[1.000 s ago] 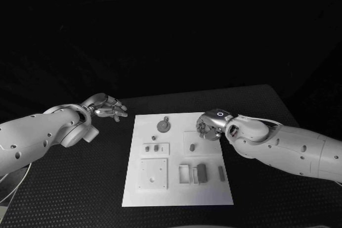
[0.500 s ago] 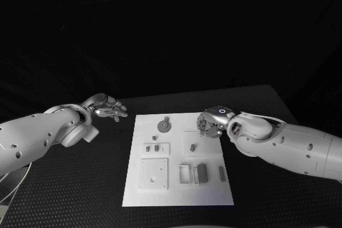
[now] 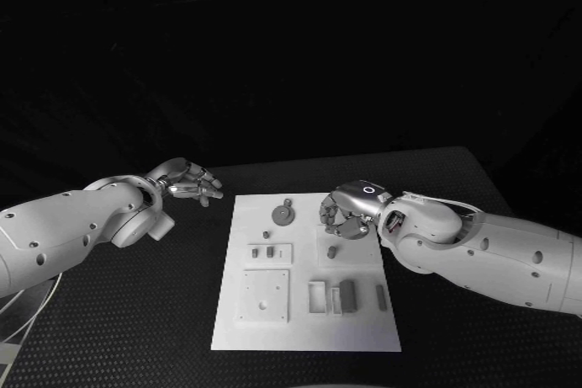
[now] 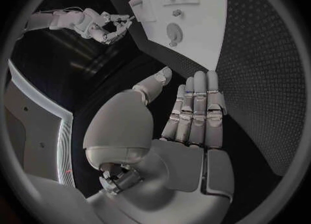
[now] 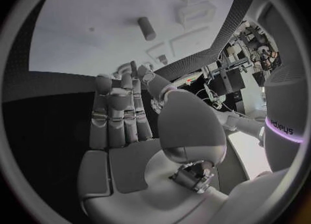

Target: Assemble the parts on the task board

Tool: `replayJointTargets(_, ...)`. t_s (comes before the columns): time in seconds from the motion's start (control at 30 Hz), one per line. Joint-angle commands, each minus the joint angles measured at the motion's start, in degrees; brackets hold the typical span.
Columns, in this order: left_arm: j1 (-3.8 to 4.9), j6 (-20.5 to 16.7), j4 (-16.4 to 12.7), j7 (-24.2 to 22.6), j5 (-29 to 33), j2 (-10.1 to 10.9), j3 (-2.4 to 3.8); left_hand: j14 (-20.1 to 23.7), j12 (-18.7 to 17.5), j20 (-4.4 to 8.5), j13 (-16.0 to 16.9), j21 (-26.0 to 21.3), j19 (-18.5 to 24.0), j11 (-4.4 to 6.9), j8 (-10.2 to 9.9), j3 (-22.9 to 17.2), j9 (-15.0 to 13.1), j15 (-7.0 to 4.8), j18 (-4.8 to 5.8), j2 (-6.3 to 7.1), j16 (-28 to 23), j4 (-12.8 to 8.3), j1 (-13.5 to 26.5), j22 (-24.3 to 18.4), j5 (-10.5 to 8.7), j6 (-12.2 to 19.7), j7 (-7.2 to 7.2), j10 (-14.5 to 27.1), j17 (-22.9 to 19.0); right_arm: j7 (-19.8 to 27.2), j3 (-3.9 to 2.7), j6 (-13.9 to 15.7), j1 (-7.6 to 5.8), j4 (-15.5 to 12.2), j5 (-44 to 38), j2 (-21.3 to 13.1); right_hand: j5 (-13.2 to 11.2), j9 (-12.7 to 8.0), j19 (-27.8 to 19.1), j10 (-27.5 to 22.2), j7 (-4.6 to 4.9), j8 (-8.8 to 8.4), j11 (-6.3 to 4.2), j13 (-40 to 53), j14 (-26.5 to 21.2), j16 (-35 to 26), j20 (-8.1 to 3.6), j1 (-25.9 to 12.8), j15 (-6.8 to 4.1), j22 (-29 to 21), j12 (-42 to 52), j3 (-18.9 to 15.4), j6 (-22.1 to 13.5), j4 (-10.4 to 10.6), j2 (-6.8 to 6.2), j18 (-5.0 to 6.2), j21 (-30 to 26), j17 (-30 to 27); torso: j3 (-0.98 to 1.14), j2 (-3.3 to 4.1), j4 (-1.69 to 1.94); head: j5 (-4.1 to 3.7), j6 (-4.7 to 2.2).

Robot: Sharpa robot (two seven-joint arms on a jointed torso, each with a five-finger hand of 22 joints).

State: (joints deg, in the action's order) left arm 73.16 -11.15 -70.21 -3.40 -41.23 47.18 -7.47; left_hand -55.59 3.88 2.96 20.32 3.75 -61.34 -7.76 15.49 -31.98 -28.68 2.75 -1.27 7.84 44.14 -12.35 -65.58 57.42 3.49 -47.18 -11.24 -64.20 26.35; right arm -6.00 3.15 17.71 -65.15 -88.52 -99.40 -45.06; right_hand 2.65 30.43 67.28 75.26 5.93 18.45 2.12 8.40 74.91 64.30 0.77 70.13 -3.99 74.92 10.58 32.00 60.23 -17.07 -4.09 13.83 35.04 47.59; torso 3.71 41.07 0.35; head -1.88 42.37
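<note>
I see parts (image 3: 346,293) lying loose on the board (image 3: 304,333); assembly looks barely begun. My right hand (image 3: 342,214) hovers over it, fingers curled, empty; my left hand (image 3: 188,183) waits spread and empty.

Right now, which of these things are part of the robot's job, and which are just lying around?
Part of the job:
task board
round part
small upright part
long dark part
right hand
left hand

Just there:
black table
</note>
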Motion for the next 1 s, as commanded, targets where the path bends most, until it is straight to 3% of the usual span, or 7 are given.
replayJointTargets(0.03, 0.03, -0.7, -0.1, 0.1, 0.3, -0.2, 0.02, -0.4, 0.1, -0.04, 0.1, 0.2, -0.5, -0.02, 0.3, 0.0, 0.1, -0.10, -0.83, -0.11, -0.2, 0.3, 0.5, -0.1, -0.18, 0.4, -0.12, 0.5, 0.1, 0.5, -0.03, 0.8, 0.01, -1.2, 0.1, 0.9, 0.1, 0.1, 0.3, 0.5, 0.05, 0.17, -0.14, 0.1, -0.1, 0.4, -0.04, 0.2, -0.47, 1.0, 0.3, 0.2, 0.5, 0.2, 0.12, 1.17, 0.3, 0.1, -0.03, 0.03, 0.13, 1.00, 0.04)
replayJointTargets(0.27, 0.06, -3.3, -0.7, 1.2, 0.3, -0.1, 0.04, -0.5, 0.1, -0.01, 0.1, 0.3, -0.6, 0.01, 0.3, 0.1, 0.1, -0.14, -0.84, -0.05, -0.2, 0.3, 0.5, -0.1, -0.18, 0.3, -0.10, 0.4, 0.2, 1.0, -0.02, 0.8, 0.54, -2.8, 0.1, 3.4, 0.1, 0.1, 0.3, 0.5, 0.06, 0.16, -0.15, 0.2, -0.1, 0.4, -0.05, 0.2, -0.47, 1.0, 0.3, 0.3, 0.5, 0.2, 0.17, 1.17, 0.3, 0.1, -0.02, -0.01, -0.03, 3.01, 0.35)
replayJointTargets(0.33, 0.08, -4.2, -0.9, 1.1, 0.6, -0.2, 0.04, -0.5, 0.1, 0.00, 0.1, 0.3, -0.6, 0.02, 0.4, 0.1, 0.1, -0.15, -0.84, -0.03, -0.3, 0.4, 0.4, -0.1, -0.18, 0.3, -0.10, 0.4, 0.3, 1.2, -0.02, 1.2, 1.45, -2.8, 0.3, 4.5, 0.1, 0.1, 0.3, 0.5, 0.06, 0.15, -0.15, 0.2, -0.1, 0.4, -0.05, 0.2, -0.47, 1.0, 0.3, 0.3, 0.4, 0.2, 0.20, 1.17, 0.3, 0.1, -0.10, 0.02, 0.01, 4.09, 0.50)
replayJointTargets(0.5, 0.12, -5.6, -2.2, 0.0, 5.6, -0.2, 0.06, -0.6, 0.2, 0.03, 0.1, 0.3, -0.7, 0.06, 0.4, 0.0, 0.1, -0.17, -0.84, -0.02, -0.3, 0.4, 0.3, -0.1, -0.15, 0.3, -0.08, 0.4, 0.3, 1.6, -0.01, 1.5, 3.09, -2.2, 0.0, 6.5, 0.1, 0.1, 0.3, 0.5, 0.07, 0.14, -0.15, 0.2, -0.1, 0.4, -0.06, 0.2, -0.47, 1.0, 0.2, 0.3, 0.4, 0.2, 0.24, 1.17, 0.3, 0.1, -0.19, -0.02, 0.01, 5.36, 0.67)
replayJointTargets(0.63, 0.21, -6.4, -2.6, -0.7, 6.2, -0.4, 0.06, -0.6, 0.2, 0.03, 0.2, 0.2, -0.6, 0.10, 0.5, -0.1, 0.1, -0.18, -0.82, -0.12, -0.4, 0.4, 0.1, -0.2, -0.12, 0.3, -0.05, 0.3, 0.5, 1.8, 0.14, 1.8, 4.54, -1.0, -0.5, 7.9, 0.1, 0.1, 0.2, 0.5, 0.07, 0.13, -0.15, 0.2, -0.1, 0.5, -0.06, 0.3, -0.47, 1.0, 0.2, 0.3, 0.4, 0.2, 0.27, 1.17, 0.3, 0.1, -0.21, 0.07, 0.24, 6.68, 1.17)
replayJointTargets(0.87, 0.22, -6.8, -2.4, -0.9, 7.6, -0.6, 0.07, -0.6, 0.2, 0.03, 0.2, 0.2, -0.6, 0.14, 0.6, -0.2, 0.1, -0.17, -0.78, -0.16, -0.5, 0.4, 0.0, -0.2, -0.11, 0.2, -0.03, 0.2, 0.6, 2.2, 0.15, 2.1, 6.91, 0.8, -2.7, 10.0, 0.1, 0.1, 0.2, 0.5, 0.08, 0.12, -0.15, 0.3, -0.1, 0.5, -0.07, 0.3, -0.47, 1.0, 0.2, 0.3, 0.4, 0.2, 0.29, 1.17, 0.3, 0.1, 0.09, 0.03, 0.01, 9.94, 2.49)
replayJointTargets(1.0, 0.23, -6.8, -2.3, -0.9, 7.6, -0.9, 0.07, -0.6, 0.2, 0.02, 0.2, 0.2, -0.6, 0.14, 0.6, -0.2, 0.1, -0.17, -0.77, -0.17, -0.6, 0.4, 0.0, -0.2, -0.11, 0.2, -0.03, 0.2, 0.6, 2.2, 0.15, 2.6, 8.00, 1.4, -3.3, 10.5, 0.1, 0.1, 0.2, 0.5, 0.08, 0.12, -0.15, 0.3, -0.2, 0.5, -0.07, 0.3, -0.47, 1.0, 0.2, 0.3, 0.4, 0.2, 0.28, 1.17, 0.3, 0.1, 0.00, 0.08, 0.16, 11.02, 3.03)
